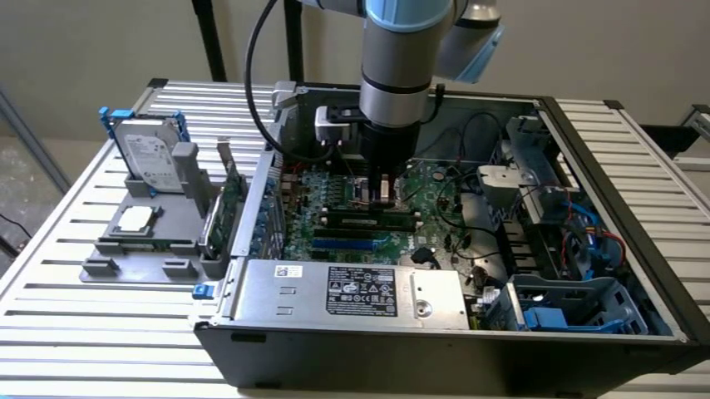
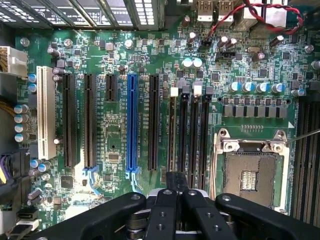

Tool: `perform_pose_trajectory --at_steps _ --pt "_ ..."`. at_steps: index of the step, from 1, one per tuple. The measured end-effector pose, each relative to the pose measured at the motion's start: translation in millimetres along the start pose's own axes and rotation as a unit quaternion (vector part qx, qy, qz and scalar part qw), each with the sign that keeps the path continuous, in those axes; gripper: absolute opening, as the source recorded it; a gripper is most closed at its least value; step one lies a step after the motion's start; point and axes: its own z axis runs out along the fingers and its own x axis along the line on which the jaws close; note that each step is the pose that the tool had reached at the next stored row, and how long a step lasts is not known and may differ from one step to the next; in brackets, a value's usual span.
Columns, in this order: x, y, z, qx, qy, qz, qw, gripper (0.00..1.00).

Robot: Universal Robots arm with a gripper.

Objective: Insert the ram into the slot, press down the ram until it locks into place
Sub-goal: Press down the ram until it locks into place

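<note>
**Gripper over the memory sockets inside the open PC case**

I see the arm reaching straight down into the open computer case (image 1: 621,249) in the exterior view; the gripper (image 1: 383,189) sits low over the motherboard (image 1: 332,187), near the middle of the board; just in front of it, toward the camera, a ram (image 1: 367,221) stick lies lengthwise across the board, seated along a black slot (image 1: 361,229); I cannot tell whether it is fully locked.

From the wrist camera, the gripper (image 2: 176,192) fingers (image 2: 162,215) look drawn close together around a thin dark edge that rises between them; I cannot tell for certain whether this is a clamped stick; directly ahead of the fingertips run several long black memory slots (image 2: 193,130) side by side, with small white and grey clips at their far ends; beside them stands the open CPU socket (image 2: 250,175) with its metal frame; on the other side are the blue slot (image 2: 132,122), black expansion slots and 1 white slot (image 2: 45,112).

In the exterior view's left, outside the case, a grey fixture (image 1: 145,237) on the slatted table (image 1: 66,332) holds a hard drive (image 1: 150,158) upright and a CPU chip (image 1: 135,218) lying flat; the power supply (image 1: 355,287) runs along the case's near edge.
</note>
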Motion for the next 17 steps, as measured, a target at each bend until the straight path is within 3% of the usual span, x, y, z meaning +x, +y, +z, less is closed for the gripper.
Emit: perform_pose_trajectory --at_steps 6,12,17 --pt "-0.1 0.1 2.0 0.0002 -0.0004 0.000 1.0000 0.11" --pt "0.1 0.1 -19.5 0.0002 -0.0005 0.000 1.0000 0.11" --pt "0.1 -0.4 -21.4 0.0002 -0.0006 0.000 1.0000 0.11"
